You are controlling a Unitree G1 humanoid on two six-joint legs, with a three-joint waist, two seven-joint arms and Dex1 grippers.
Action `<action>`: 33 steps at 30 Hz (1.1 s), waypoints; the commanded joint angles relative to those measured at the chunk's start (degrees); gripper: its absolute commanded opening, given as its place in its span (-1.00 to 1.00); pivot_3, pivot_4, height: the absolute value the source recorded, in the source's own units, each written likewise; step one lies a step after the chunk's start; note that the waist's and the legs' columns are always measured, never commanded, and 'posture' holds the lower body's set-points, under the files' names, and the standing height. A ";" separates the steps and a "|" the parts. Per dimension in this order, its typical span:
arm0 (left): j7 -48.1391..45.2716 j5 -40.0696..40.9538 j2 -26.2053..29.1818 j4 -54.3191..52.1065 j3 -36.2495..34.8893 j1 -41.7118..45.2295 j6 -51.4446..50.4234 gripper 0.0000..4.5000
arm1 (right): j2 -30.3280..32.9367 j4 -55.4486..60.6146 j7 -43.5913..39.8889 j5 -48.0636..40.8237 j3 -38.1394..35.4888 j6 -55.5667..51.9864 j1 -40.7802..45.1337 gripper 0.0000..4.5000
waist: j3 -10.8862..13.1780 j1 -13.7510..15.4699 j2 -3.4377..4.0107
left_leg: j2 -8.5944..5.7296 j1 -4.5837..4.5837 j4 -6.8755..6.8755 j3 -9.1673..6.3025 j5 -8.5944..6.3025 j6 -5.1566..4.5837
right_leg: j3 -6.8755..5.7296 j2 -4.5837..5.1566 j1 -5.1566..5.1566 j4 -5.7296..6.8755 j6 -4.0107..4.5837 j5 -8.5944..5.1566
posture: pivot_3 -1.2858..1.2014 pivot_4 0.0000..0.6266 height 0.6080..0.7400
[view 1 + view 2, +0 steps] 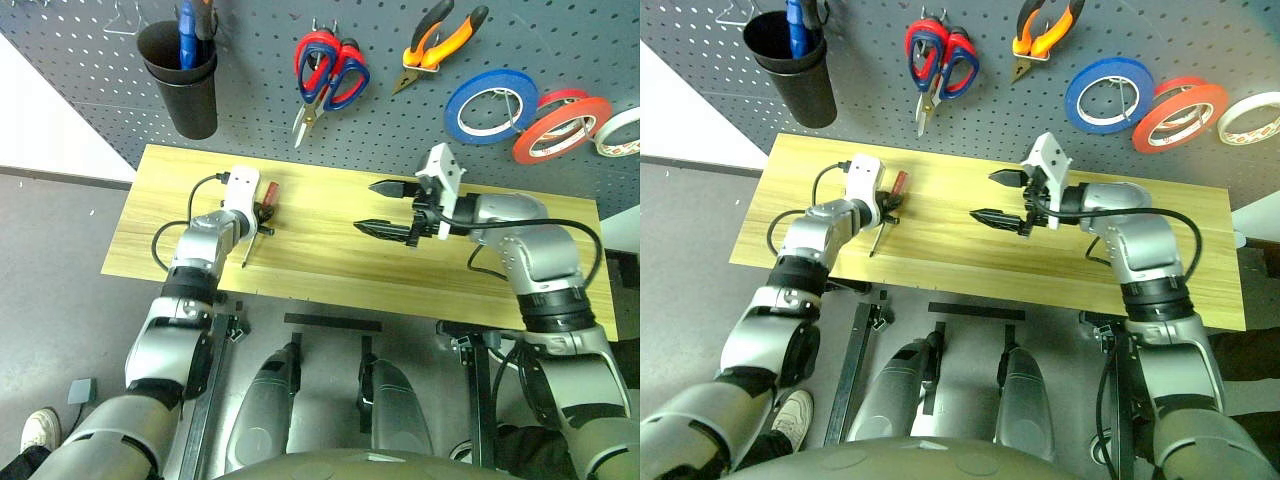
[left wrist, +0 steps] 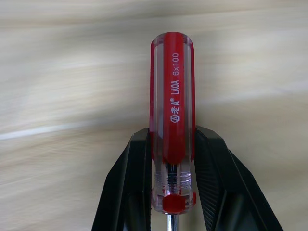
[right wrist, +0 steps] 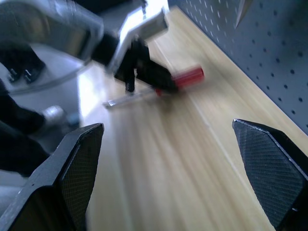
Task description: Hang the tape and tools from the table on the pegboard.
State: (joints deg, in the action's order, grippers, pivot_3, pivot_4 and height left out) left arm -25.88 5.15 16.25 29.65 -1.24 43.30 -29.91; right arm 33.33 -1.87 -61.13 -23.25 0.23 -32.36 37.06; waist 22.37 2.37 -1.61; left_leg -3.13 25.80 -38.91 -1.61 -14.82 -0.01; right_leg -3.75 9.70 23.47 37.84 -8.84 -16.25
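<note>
The left hand (image 2: 173,192) is squeezing its two black fingers (image 2: 130,192) on the thin screwdriver with the clear, red-striped handle (image 2: 172,120). The handle is sticking out past the fingers, and the thin metal shaft is pointing back toward the robot. The screwdriver is over the left part of the long light yellow wooden desk (image 1: 330,250), about midway between the back and front edges.

The right hand (image 1: 388,208) is hanging over the middle of the desk, well apart from the left hand. Its two black fingers (image 3: 77,168) are standing wide apart, and nothing is between them. They are pointing toward the left hand.

Behind the desk is the big dark grey board full of little holes (image 1: 260,110). The wide red-orange tape roll with the pale inside (image 1: 562,128) is hanging on the board at the right. A blue tape roll (image 1: 490,104) is hanging just to its left, and a thinner red roll is peeking out from behind it. A pale tape roll (image 1: 620,130) is hanging at the far right. The small pliers with orange and black handles (image 1: 440,42) are hanging up near the top. Scissors with red and blue handles (image 1: 326,75) are hanging to the left of the pliers. A black cup (image 1: 180,78) is hanging at the left, with a blue thing standing in it.
</note>
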 commanded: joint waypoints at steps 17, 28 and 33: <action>-24.54 23.72 3.18 -29.26 -9.23 -8.29 17.52 -0.61 | 12.96 22.05 5.00 -26.35 -22.03 -13.68 -5.53 1.00 | -3.90 2.94 0.32 | -0.03 -0.01 -0.06 0.06 0.03 0.05 | -0.08 -0.05 -0.31 -0.64 0.05 0.04 | 0.15 -0.46 1.00; -21.43 28.76 1.57 -25.69 -12.28 5.52 21.19 -0.61 | 12.48 16.57 6.78 -28.03 -20.41 -12.45 1.88 1.00 | -7.13 3.01 0.12 | -0.05 -0.20 -0.15 0.14 0.03 0.04 | -0.25 -0.10 -0.72 -0.67 0.04 0.04 | 0.14 -0.69 1.00; -17.93 28.17 2.10 -19.67 -14.26 12.87 23.69 -0.61 | 12.25 15.56 8.51 -28.40 -20.26 -11.86 3.48 1.00 | -8.29 2.93 0.09 | -0.04 -0.31 -0.12 0.12 0.03 0.03 | -0.25 -0.12 -0.81 -0.67 0.04 0.05 | 0.14 -0.72 1.00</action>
State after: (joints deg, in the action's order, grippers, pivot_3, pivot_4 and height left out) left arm -45.18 33.05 17.75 8.77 -13.32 53.36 -8.41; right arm 45.71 13.33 -53.64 -50.88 -18.55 -45.52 38.97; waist 14.08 5.31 -1.52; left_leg -3.18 25.49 -39.03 -1.49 -14.79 0.03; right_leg -4.00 9.58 22.66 37.16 -8.80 -16.20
